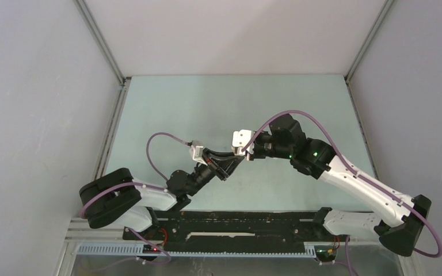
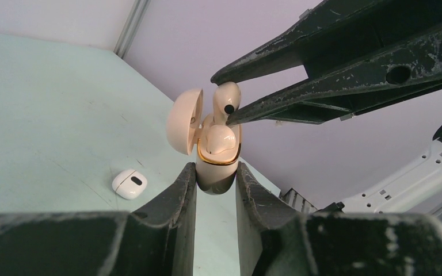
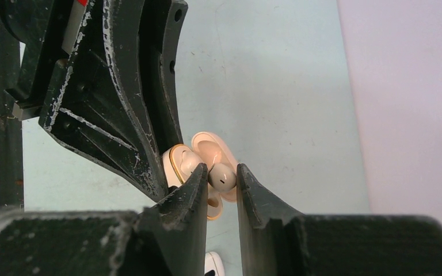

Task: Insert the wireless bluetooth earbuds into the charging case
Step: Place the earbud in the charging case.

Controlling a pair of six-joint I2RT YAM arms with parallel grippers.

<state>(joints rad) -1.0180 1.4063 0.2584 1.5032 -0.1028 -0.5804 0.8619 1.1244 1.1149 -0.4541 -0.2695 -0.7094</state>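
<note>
If the right tool (image 3: 221, 178) lets go before the tan earbud (image 2: 226, 100) is lined up with its hole, the bud could tip, bounce off the case (image 2: 214, 179) and drop to the bench (image 2: 46, 115) well below both tools. It is tiny and smooth, so I think it could also twist between the tips if they push down at a slant. A hard push could do harm too. The case is only nipped at its lower part by the left tool (image 2: 216, 169), so it might rock or slide out. The open lid (image 2: 184, 121) sticks out just beside the bud, and a bump there could swing it shut (that would block the hole). The other tan earbud (image 2: 220, 140) sits in the case already, right under the held one. So the new bud must go into the free spot next to it, not on top.

Both arms reach in from the near edge, and their tools meet in the air above the bench. The left tool's tips are pressed tight on the case and hold it upright. The right tool comes in from the side, across the left tool's tips, and pinches the bud just above the case mouth. I cannot tell if the bud's lower end touches the case yet. A small white rounded thing (image 2: 129, 184) lies on the bench below the left tool.
</note>
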